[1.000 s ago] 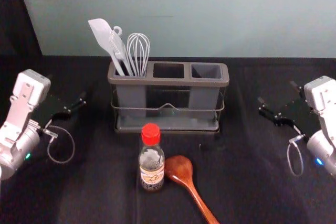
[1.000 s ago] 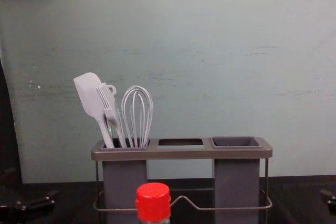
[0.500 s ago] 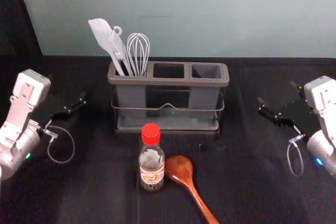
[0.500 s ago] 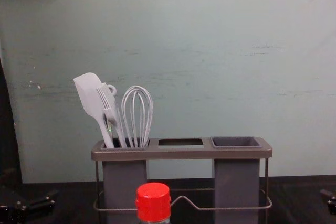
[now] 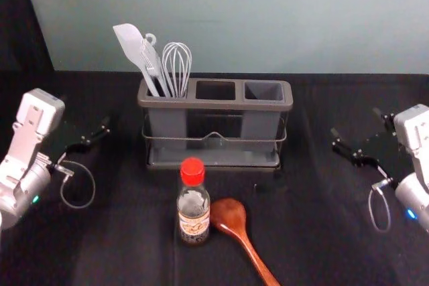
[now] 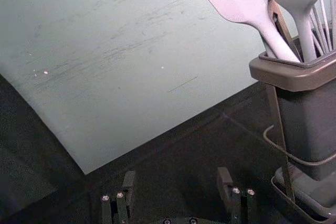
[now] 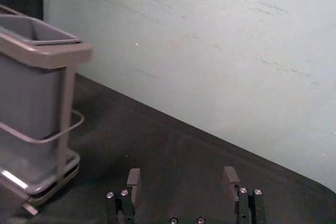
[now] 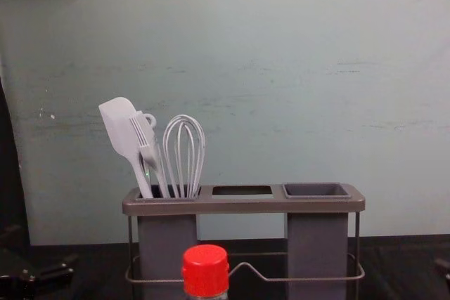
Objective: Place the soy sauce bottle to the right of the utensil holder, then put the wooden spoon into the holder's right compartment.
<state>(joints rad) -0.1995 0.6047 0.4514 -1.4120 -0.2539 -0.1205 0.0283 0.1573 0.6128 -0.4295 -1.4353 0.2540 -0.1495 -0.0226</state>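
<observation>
Reddish-brown wooden spoon [image 5: 230,216]: lies nearest us, its bowl just beside the bottle and its handle running toward our side and to the right. If we sweep in low for the bottle, a finger could catch the bowl and shove both.

Clear glass soy sauce bottle with red cap [image 5: 194,213]: stands upright in front of the holder, left of its middle, so it still has to go to the right. Being narrow, it could tip if one finger touches first.

Right gripper [image 7: 182,177]: out at the right, fingers apart with nothing between them. We judge it the likelier one to carry; a path too low past the holder could bump the wire rail.

Left gripper [image 6: 177,179]: parked at the left, fingers spread and empty.

Grey-and-brown plastic utensil holder [image 5: 214,104]: upright behind the bottle. Set too close, the bottle could crowd it.

Grey right compartment [image 8: 318,251]: empty at its mouth. A slanted spoon handle could snag the rim, or slip into the middle opening if we aim short.

Pale spatula [image 5: 134,51] and wire whisk [image 5: 177,65]: lean in the left compartment, away from our route.
</observation>
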